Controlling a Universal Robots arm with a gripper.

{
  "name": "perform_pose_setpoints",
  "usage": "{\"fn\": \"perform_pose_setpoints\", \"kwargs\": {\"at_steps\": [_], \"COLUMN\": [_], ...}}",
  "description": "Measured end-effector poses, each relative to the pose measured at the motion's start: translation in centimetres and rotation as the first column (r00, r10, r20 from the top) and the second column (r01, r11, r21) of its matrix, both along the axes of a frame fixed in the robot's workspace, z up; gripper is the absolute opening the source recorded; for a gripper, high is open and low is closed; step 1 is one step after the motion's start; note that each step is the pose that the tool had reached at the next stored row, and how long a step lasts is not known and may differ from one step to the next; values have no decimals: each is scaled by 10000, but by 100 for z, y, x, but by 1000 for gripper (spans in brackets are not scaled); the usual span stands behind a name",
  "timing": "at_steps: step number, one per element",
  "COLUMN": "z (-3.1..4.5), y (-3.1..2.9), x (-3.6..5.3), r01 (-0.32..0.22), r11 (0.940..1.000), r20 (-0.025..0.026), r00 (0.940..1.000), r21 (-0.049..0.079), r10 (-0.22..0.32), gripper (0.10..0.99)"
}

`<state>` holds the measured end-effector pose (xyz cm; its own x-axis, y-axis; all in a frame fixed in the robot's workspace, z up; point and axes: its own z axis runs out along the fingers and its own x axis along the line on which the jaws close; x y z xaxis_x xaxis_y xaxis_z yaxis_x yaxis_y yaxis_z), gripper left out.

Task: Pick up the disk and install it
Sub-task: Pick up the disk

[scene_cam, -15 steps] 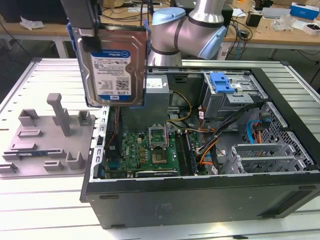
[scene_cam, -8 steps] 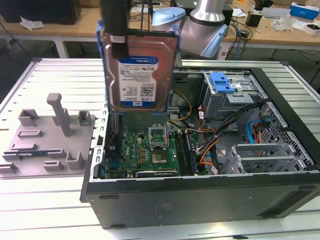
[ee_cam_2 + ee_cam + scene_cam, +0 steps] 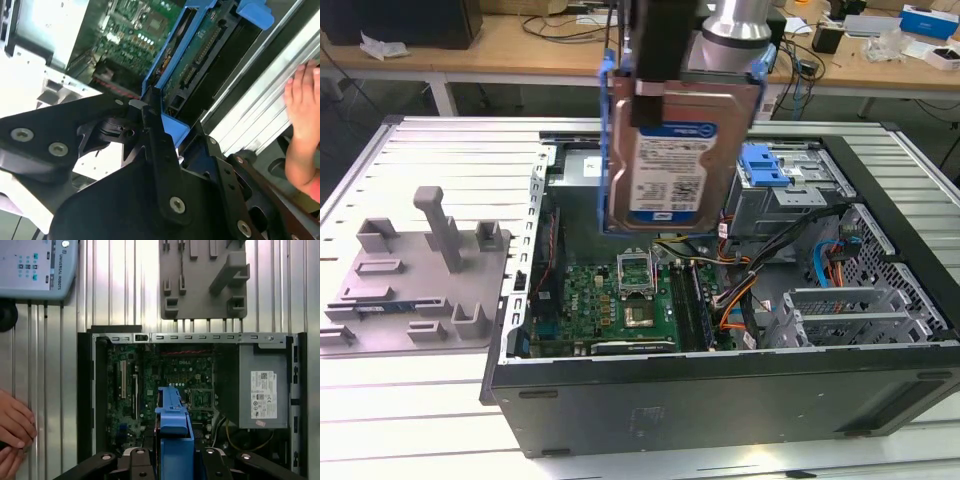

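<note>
Clamped the disk [image 3: 675,150] in the gripper [image 3: 655,88], with fingers [image 3: 161,150] closed on its upper end. Held it upright on edge, label facing the exterior view, well above the motherboard [image 3: 620,295] of the open computer case [image 3: 720,405] and near, not in, the metal drive bay [image 3: 795,200]. Judged it dense, rigid and shock-sensitive, with smooth faces likely to slip and a slightly springy blue carrier bracket. Reckoned the safest hold to be across the flat faces, clear of the bare circuit board and connector. Noted a person's hand [image 3: 302,100] beside the case.
</note>
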<state>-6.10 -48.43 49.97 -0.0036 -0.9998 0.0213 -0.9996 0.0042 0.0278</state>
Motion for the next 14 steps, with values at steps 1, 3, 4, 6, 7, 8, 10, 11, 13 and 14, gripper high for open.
{"fn": "perform_pose_setpoints", "kwargs": {"at_steps": [1,3,4,6,7,8,10,11,13,14], "z": [0,0,0,-1,0,0,0,0,0,0], "y": [-13,-27,-40,-64,-64,-64,-64,-64,-65,-65], "x": [80,167,251,367,367,367,367,367,368,368], "r01": [-2,-1,-2,-4,-3,-3,-3,-3,-4,-3], "r11": [10000,10000,10000,10000,10000,10000,10000,10000,10000,10000], "r20": [0,0,0,1,0,0,0,0,0,0], "r00": [10000,10000,10000,10000,10000,10000,10000,10000,10000,10000], "r21": [1,0,0,2,1,1,0,0,0,0], "r10": [2,1,2,4,3,3,3,3,4,3], "gripper": [369,369,369,369,369,369,369,369,369,369]}}
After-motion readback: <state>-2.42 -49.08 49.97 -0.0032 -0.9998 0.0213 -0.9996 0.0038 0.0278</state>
